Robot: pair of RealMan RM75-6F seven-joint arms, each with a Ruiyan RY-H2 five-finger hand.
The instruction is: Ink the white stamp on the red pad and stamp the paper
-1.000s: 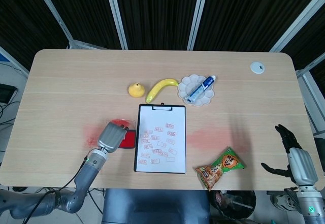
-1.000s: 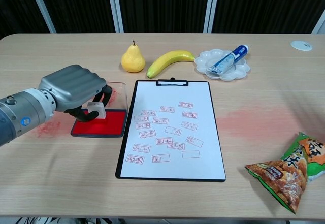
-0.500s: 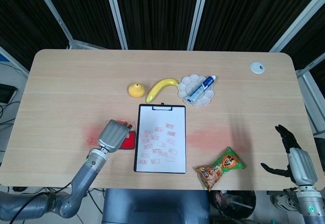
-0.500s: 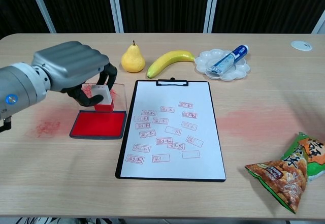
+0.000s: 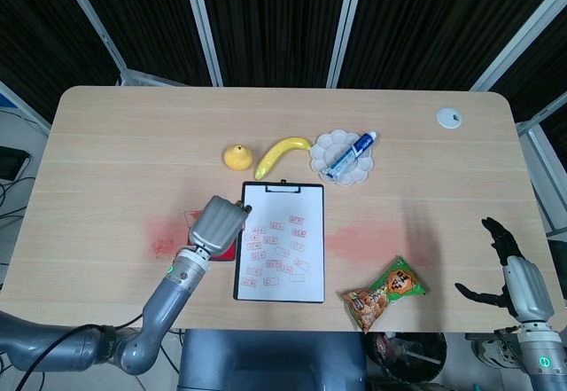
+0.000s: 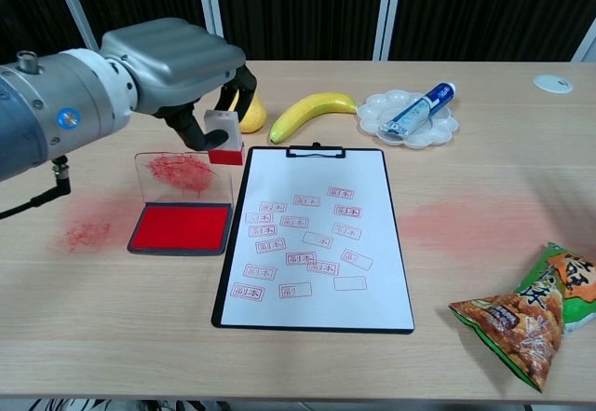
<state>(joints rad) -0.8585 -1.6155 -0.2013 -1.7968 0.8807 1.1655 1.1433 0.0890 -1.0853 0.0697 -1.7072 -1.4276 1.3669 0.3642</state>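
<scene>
The left hand (image 6: 177, 66) pinches the white stamp (image 6: 223, 138), lifted above the table's left side, between the red pad (image 6: 181, 227) and the paper (image 6: 313, 243). The hand hides most of the pear (image 6: 253, 116). The red marks on the paper are too small to read. The right hand (image 5: 507, 267) is at the right edge — fingers spread, holding nothing.

Matt light wood-look table (image 6: 484, 159); glossy foil snack bag (image 6: 529, 305); clear plastic ink-pad lid (image 6: 182, 173); matt white paper (image 6: 321, 187); smooth grey hand (image 6: 177, 57) shell.
</scene>
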